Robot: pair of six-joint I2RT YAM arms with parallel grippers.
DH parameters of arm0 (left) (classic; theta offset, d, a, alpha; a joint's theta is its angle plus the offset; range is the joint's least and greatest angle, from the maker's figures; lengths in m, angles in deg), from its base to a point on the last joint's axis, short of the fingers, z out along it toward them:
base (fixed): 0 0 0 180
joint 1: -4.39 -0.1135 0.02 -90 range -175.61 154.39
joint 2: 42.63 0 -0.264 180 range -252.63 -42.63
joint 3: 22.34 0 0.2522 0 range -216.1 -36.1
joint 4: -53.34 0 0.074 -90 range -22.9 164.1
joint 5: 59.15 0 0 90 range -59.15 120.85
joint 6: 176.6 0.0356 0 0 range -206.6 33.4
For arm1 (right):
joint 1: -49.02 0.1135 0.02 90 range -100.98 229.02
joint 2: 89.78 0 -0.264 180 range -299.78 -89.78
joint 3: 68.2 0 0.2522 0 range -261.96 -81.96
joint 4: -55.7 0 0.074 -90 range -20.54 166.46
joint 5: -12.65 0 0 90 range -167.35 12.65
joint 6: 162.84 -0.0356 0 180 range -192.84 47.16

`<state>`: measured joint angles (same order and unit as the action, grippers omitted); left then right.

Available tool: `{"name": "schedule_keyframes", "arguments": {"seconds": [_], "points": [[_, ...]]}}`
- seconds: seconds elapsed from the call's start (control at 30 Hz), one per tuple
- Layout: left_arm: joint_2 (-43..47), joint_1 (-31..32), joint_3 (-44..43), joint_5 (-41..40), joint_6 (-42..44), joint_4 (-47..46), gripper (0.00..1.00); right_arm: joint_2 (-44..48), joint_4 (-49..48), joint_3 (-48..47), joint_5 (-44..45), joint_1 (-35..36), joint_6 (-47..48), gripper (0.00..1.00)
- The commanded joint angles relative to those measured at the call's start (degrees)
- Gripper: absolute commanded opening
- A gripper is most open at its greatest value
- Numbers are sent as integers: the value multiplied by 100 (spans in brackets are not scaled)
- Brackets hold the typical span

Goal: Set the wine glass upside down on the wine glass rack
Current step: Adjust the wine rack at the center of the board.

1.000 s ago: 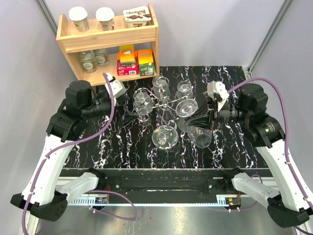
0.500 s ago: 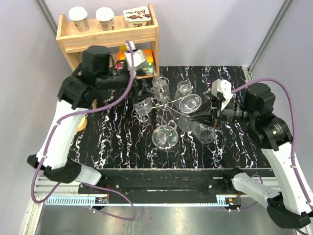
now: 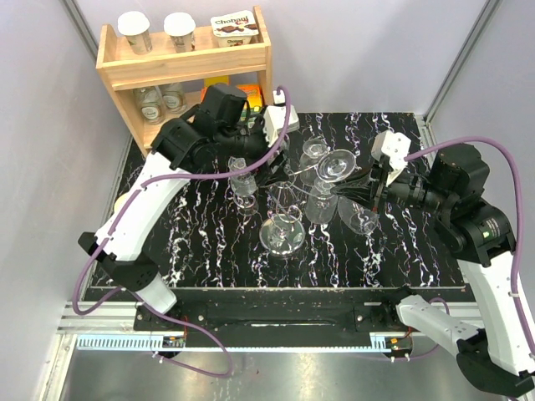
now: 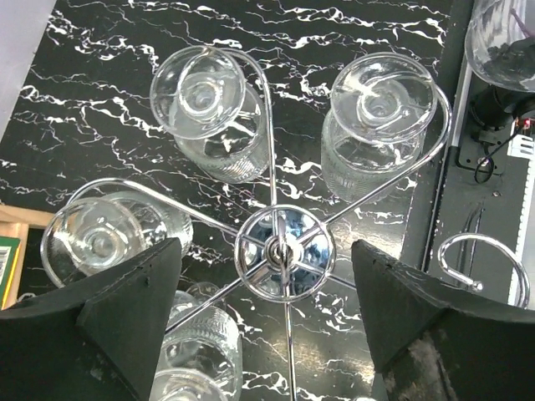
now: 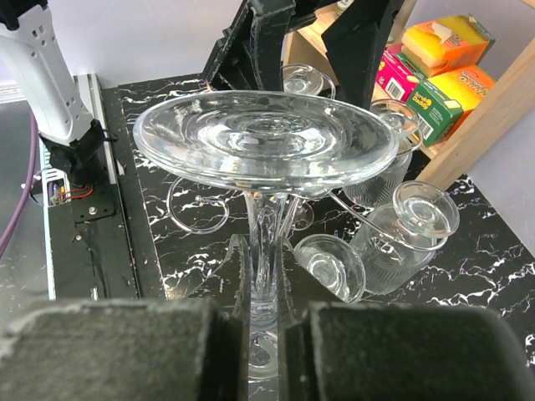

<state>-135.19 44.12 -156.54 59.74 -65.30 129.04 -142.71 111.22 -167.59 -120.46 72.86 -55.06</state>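
Left wrist view, left gripper (image 4: 266,284): jaws spread wide, empty, hovering straight above the rack's hub.
Wine glass rack (image 4: 282,251): mid-table, with glasses hanging inverted on several scroll arms.
Wine glass (image 5: 266,138): just right of the rack, long axis near upright, foot up and tilted rackward, bowl down.
Right gripper (image 5: 255,334): clenched on the stem. It is the carrying arm, and the rack lies to its left.

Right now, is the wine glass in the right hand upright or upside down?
Upside down: the wine glass shows its round foot on top, stem running down into the shut right hand.
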Motion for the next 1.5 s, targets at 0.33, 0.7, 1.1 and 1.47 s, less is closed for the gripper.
{"name": "schedule_keyframes", "arguments": {"seconds": [0.33, 0.7, 1.1, 1.47], "points": [[-272, 220, -173, -410, -47, -32, 55, 107, -186, -60, 145, -46, 129, 0], [-272, 246, -67, -313, -424, -269, 0, 81, -194, -33, 154, -46, 138, 0], [-237, 404, 56, -849, -926, -691, 0, 46, -186, -77, 163, -107, 138, 0], [1, 387, 548, -1297, -759, -1684, 0, 63, -186, -33, 145, -116, 129, 0]]}}
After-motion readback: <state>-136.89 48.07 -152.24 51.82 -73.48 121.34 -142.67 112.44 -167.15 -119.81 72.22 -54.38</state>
